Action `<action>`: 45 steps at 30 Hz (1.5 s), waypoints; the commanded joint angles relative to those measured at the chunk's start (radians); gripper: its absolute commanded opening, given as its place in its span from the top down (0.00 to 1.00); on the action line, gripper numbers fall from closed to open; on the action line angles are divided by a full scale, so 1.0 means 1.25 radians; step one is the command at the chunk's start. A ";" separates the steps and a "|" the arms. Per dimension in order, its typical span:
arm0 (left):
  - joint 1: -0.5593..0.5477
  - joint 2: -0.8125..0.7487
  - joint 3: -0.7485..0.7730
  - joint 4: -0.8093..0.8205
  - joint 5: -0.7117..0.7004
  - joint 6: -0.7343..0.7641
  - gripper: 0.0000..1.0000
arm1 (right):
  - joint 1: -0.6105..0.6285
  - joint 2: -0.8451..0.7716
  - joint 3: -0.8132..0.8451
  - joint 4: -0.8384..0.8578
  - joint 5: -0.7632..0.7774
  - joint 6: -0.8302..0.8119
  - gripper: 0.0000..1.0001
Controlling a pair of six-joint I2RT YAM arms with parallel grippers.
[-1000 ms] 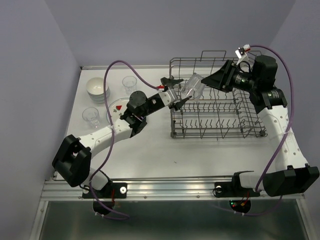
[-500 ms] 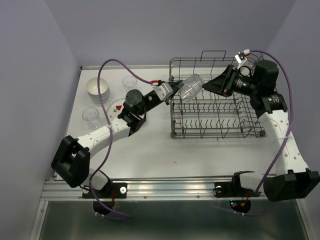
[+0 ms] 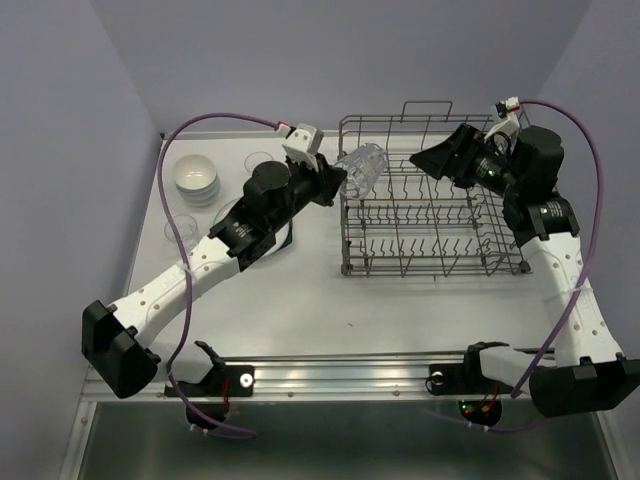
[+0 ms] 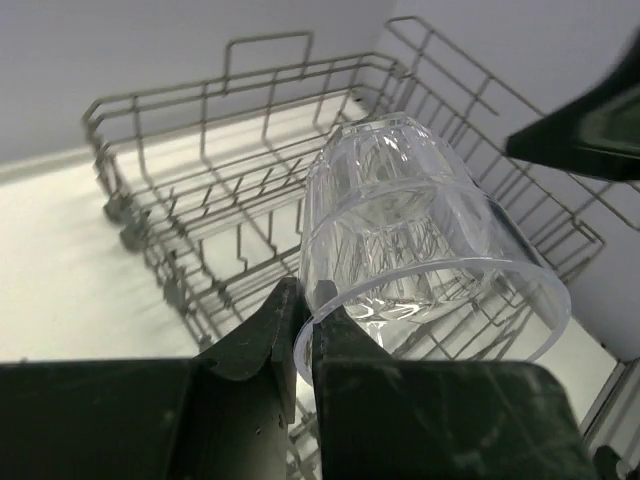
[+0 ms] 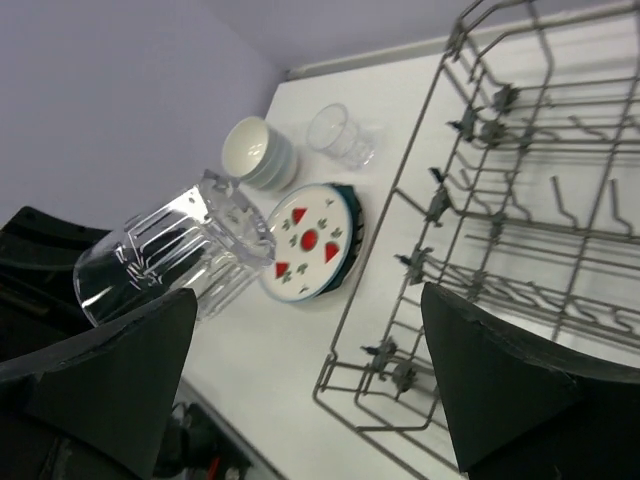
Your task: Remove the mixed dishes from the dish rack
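A clear glass tumbler hangs on its side above the left edge of the grey wire dish rack. My left gripper is shut on its rim; in the left wrist view the fingers pinch the rim of the tumbler, one inside and one outside. My right gripper stands open over the rack's back, apart from the glass, with nothing between its fingers. The right wrist view shows the held tumbler at the left and the bare wires of the rack.
On the table left of the rack lie the strawberry plate on a dark teal plate, stacked white bowls and two more tumblers. My left arm covers most of the plates in the top view.
My left gripper shut on the tumbler's rim and carried it left toward the rack's edge. My right gripper let go of it, opened wide and drew back to the right.
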State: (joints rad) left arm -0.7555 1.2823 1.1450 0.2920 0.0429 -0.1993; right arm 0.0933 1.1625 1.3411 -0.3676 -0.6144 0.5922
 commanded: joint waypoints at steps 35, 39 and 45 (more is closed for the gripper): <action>0.422 -0.081 -0.271 -0.890 -0.210 -0.581 0.57 | 0.001 -0.088 -0.128 -0.015 0.552 -0.145 0.00; 0.426 -0.093 -0.248 -0.912 -0.226 -0.567 0.22 | 0.001 -0.089 -0.125 -0.018 0.559 -0.147 0.00; 0.428 -0.139 -0.152 -1.007 -0.253 -0.513 0.01 | 0.001 -0.092 -0.123 -0.020 0.563 -0.153 0.00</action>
State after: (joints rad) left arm -0.2268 1.1805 0.8577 -0.8764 -0.2237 -0.8974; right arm 0.0933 1.0611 1.1763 -0.4034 0.0597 0.4210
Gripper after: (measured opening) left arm 0.986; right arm 0.998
